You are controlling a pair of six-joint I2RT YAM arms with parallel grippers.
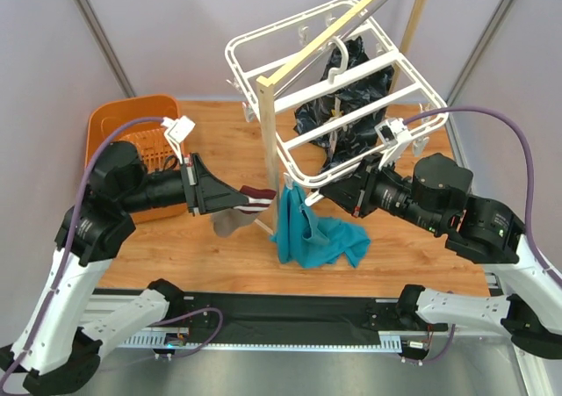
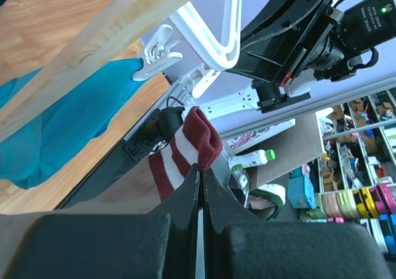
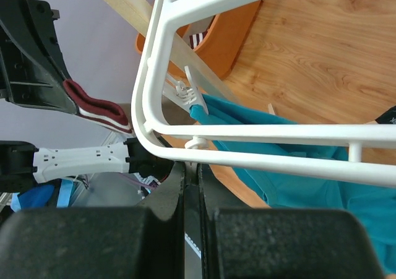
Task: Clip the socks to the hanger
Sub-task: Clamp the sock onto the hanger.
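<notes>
Where the left jaws pinch it, the sock [image 2: 189, 146] shows maroon-and-white cuff stripes.

Pale lilac-grey walls [image 1: 176, 36] close in the back and sides, with slim grey metal struts [image 1: 95, 27] running up the corners. The desk [image 1: 421, 255] is warm, light-grained wood under soft, even light. Beyond it, the left wrist view shows crowded shelves [image 2: 365, 186] of colourful clutter and a green-capped bottle [image 2: 250, 160].
</notes>
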